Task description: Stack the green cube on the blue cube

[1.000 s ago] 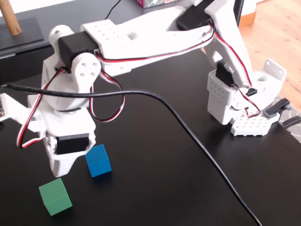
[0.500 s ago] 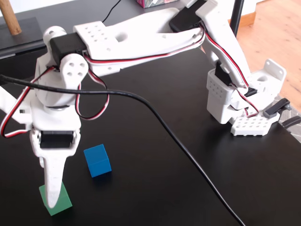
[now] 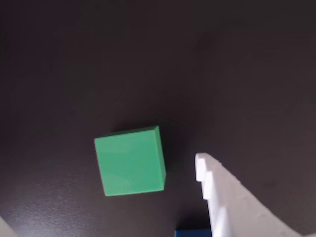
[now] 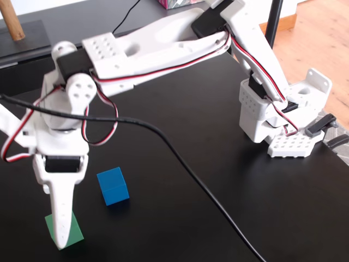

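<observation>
The green cube (image 4: 64,231) sits near left on the black surface (image 4: 180,218), the blue cube (image 4: 113,186) just right of it. The end effector (image 4: 61,232) hangs spread over it, holding nothing. It looks light, rigid and smooth; pinch opposite flat faces.

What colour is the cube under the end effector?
Light green, clearest in the wrist view.
</observation>
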